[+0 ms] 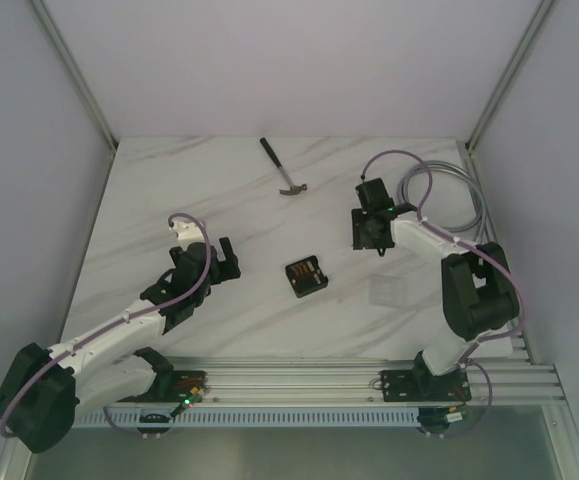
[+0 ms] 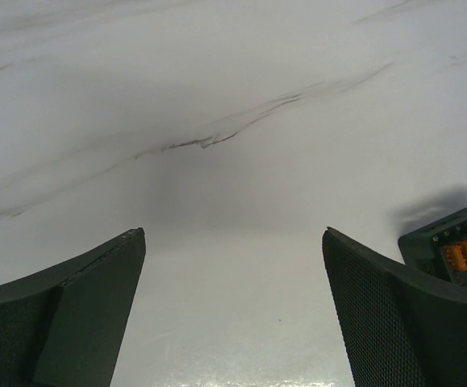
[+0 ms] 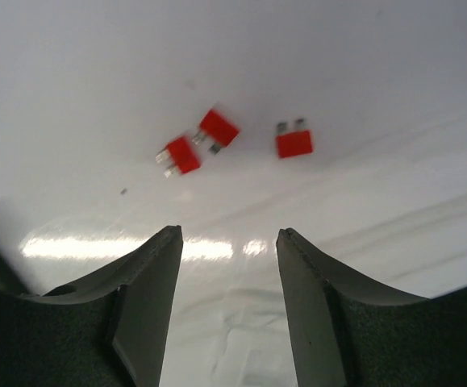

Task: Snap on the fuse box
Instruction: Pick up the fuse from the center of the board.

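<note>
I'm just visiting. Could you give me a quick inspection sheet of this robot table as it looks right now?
Surface: white marbled table, glossy.
Job's things: black fuse box, centre, uncovered.
Clutter: hammer; three loose red fuses; faint clear square cover.
End effectors: left end effector open, empty; right end effector open, by the fuses.
Cables: purple cables along both arms.
Surroundings: white walls, metal frame.

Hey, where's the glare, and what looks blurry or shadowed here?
Right wrist: bright glare streak on the white marble table; the small red plastic fuses look soft. Left wrist: broad grey shadow mid-frame, small black square plastic fuse box cropped at right. Top external: even light, no glare.
</note>
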Available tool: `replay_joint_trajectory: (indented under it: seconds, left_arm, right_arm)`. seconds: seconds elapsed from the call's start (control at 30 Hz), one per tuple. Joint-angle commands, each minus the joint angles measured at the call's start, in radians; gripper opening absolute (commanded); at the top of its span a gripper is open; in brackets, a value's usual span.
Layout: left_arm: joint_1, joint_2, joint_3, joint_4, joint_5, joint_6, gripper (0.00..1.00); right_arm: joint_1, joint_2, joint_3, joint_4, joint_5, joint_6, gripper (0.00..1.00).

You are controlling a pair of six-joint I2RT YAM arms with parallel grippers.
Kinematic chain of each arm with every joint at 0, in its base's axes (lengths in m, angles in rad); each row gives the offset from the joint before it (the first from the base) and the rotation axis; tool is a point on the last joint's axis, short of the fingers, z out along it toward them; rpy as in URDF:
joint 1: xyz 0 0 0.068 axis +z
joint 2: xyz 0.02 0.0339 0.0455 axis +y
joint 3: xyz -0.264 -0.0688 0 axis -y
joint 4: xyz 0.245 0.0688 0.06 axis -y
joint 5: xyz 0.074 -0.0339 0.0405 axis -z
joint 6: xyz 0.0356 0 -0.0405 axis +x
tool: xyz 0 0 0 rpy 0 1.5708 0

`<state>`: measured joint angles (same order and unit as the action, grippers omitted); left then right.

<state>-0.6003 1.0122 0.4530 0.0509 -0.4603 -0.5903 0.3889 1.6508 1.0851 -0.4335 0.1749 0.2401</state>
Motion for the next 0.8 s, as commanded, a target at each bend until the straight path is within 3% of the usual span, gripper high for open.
replay_joint_trajectory:
  seconds: [0.0,0.57,0.77]
  left_arm:
    - [0.007,-0.007,-0.002,-0.015,0.004,0.0,1.0]
    - [0.009,0.022,0.006,-0.015,0.006,0.001,1.0]
    - [0.011,0.026,0.007,-0.015,0.009,0.001,1.0]
  right_arm:
    - [-0.058,0.062,0.004,0.079,-0.002,-0.016,0.58]
    - [-0.162,0.211,0.059,0.158,-0.012,-0.008,0.57]
    - [-0.161,0.228,0.068,0.145,-0.071,-0.025,0.49]
